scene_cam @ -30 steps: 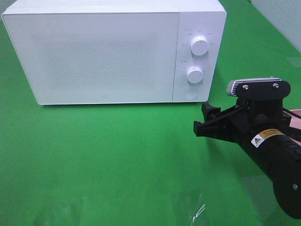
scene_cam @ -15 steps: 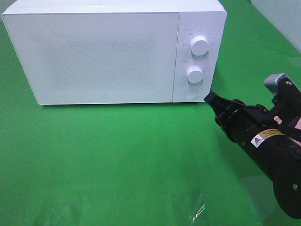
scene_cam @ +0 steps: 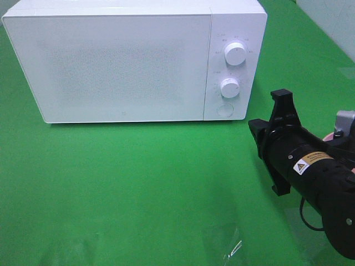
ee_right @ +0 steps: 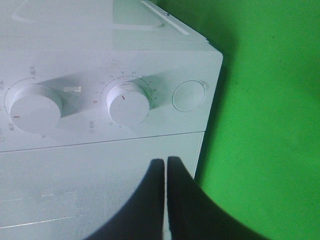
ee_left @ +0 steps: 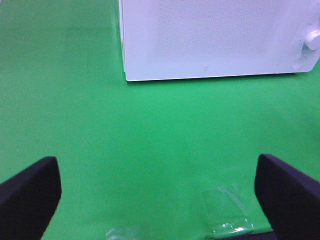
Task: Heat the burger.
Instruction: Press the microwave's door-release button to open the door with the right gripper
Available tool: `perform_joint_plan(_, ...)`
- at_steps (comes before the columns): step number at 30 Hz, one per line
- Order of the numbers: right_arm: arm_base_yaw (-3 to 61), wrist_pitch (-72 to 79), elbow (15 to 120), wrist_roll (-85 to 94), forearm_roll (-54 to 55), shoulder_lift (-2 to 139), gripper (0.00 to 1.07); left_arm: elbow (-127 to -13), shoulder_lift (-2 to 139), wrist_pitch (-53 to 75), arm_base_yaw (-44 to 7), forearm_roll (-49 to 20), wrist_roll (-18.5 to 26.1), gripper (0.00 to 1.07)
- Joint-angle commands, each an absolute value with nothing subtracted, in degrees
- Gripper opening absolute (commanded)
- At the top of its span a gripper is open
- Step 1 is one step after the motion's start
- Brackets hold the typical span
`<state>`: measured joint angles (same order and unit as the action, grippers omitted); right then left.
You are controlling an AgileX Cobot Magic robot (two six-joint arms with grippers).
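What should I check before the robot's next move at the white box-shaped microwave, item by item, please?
1. Right gripper closed, so it can press: ok.
2. Right gripper aimed at the round white button of the white box-shaped microwave: not ok. In the right wrist view it faces the door's edge, beside the button.
3. Microwave door open for loading: not ok, it is shut.
4. Left gripper open and away from the door: ok, it hangs over the green cloth.
5. Burger located: cannot tell, no view shows it.
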<state>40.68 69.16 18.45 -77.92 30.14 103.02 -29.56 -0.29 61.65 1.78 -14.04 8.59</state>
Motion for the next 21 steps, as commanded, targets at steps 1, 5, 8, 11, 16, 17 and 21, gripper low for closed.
perform_joint_plan(1,40.7,68.2,19.8,-78.6,30.4,102.9,0.0,-29.6,-1.5,61.4,1.5,-14.3,8.8,0.98)
perform_joint_plan(5,40.7,65.5,21.4,-78.3,31.1,103.1,0.0,-29.6,-1.5,61.4,1.5,-14.3,8.8,0.98)
perform_joint_plan(8,40.7,65.5,23.0,-78.2,31.9,104.9,0.0,-29.6,-1.5,61.4,1.5,-14.3,8.8,0.98)
perform_joint_plan(11,40.7,65.5,24.5,-78.3,31.9,106.8,0.0,-29.6,-1.5,61.4,1.5,-14.3,8.8,0.98)
perform_joint_plan(16,40.7,65.3,28.1,-78.8,31.9,111.0,0.0,-29.6,-1.5,61.4,1.5,-14.3,8.8,0.98)
perform_joint_plan(17,40.7,65.3,28.1,-78.8,31.9,111.0,0.0,-29.6,-1.5,61.4,1.5,-14.3,8.8,0.98)
perform_joint_plan(21,37.8,62.7,31.5,-78.8,29.3,113.2,0.0,-29.6,-1.5,61.4,1.5,-14.3,8.8,0.98)
